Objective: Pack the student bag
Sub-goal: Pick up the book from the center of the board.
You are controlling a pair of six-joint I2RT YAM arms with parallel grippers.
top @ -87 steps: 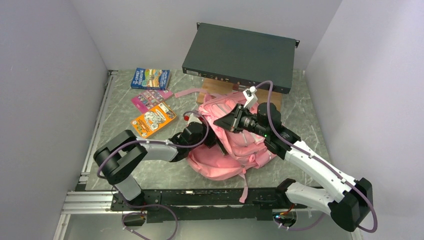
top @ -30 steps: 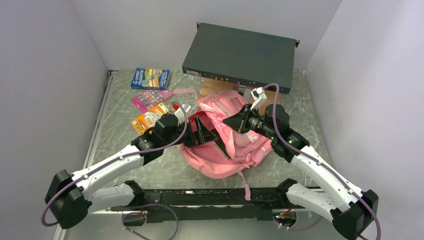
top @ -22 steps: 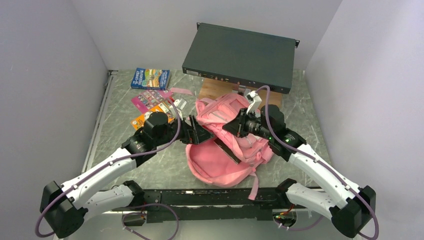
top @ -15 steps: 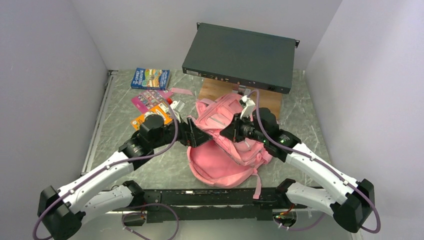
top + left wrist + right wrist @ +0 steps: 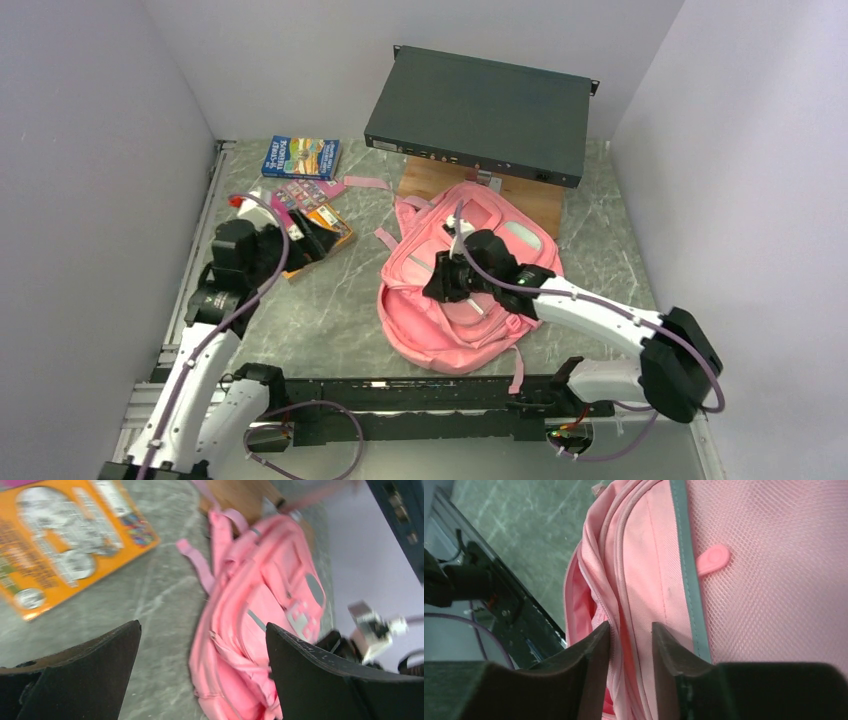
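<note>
While the bag [image 5: 450, 340] lies flat mid-table [image 5: 330, 320], three books sit to its left: a blue one [image 5: 301, 157] near the back wall, a pink one [image 5: 298, 193], and an orange one [image 5: 65, 545] partly hidden by the left gripper [image 5: 202, 630]. Behind the bag, a black rack unit [image 5: 475, 110] rests on a wooden board [image 5: 430, 180]. One bag seam gapes slightly, and only pink lining shows inside. The left gripper is spread wide, holding nothing, well left of the bag. The right gripper [image 5: 630, 630] is partly open and opening, with a ridge of the bag's edge loose between its fingers.
</note>
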